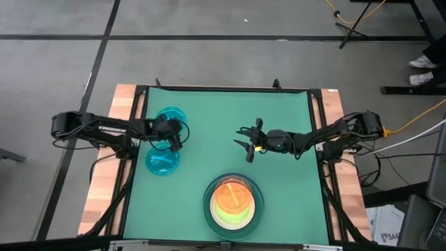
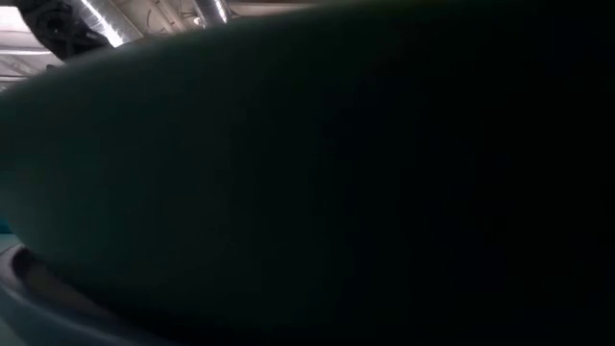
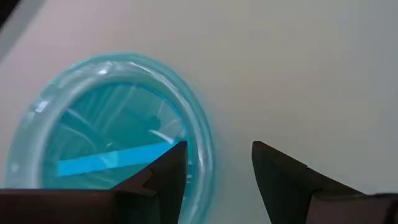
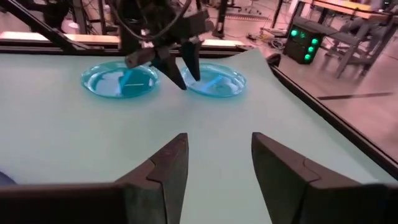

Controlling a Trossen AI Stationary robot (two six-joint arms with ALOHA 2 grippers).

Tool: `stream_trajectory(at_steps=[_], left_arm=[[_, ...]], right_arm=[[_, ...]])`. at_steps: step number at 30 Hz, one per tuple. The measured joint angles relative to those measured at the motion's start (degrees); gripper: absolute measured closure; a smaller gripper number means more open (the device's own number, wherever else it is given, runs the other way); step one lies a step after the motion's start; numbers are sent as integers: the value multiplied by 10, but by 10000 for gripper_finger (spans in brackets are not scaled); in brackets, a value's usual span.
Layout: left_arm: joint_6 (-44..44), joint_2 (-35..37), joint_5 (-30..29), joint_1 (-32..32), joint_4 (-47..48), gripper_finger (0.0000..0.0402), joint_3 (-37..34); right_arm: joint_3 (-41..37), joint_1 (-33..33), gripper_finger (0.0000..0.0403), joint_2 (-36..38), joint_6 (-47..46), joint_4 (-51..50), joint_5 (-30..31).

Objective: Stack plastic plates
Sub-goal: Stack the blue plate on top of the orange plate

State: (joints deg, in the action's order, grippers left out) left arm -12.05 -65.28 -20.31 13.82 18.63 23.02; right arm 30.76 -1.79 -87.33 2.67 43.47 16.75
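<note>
Two translucent cyan plates lie flat on the green mat near its left edge: the far one (image 1: 169,117) (image 4: 214,81) and the near one (image 1: 162,162) (image 4: 118,81). My left gripper (image 1: 180,134) (image 3: 217,146) (image 4: 183,73) is open and points down at the far plate's rim (image 3: 202,143), one finger over the plate and one outside it. Whether it touches, I cannot tell. A stack (image 1: 233,201) sits by the near edge, with the dark green plate outermost and the orange plate (image 1: 232,195) on top. My right gripper (image 1: 244,144) (image 4: 217,137) is open above mid-table.
The dark green plate's rim (image 2: 288,173) fills the low view and hides the table behind it. The green mat (image 1: 279,104) lies bare between the stack and the cyan plates and along the far side. Wooden table edges (image 1: 104,188) flank the mat.
</note>
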Motion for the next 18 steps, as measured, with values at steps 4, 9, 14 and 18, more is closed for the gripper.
stream_trajectory(at_steps=[4, 9, 14, 18], left_arm=[[-1, -4, -2, 14, 29, 228, 24], [-13, -5, 14, 37, 82, 228, 54], [-13, -6, 19, 62, 91, 228, 58], [-9, -21, 35, 78, 90, 228, 58]], right_arm=[[0, 0, 233, 0, 2, -12, 3], [0, 0, 233, 0, 2, -23, 3], [0, 0, 233, 0, 2, -24, 3], [0, 0, 233, 0, 2, -24, 4]])
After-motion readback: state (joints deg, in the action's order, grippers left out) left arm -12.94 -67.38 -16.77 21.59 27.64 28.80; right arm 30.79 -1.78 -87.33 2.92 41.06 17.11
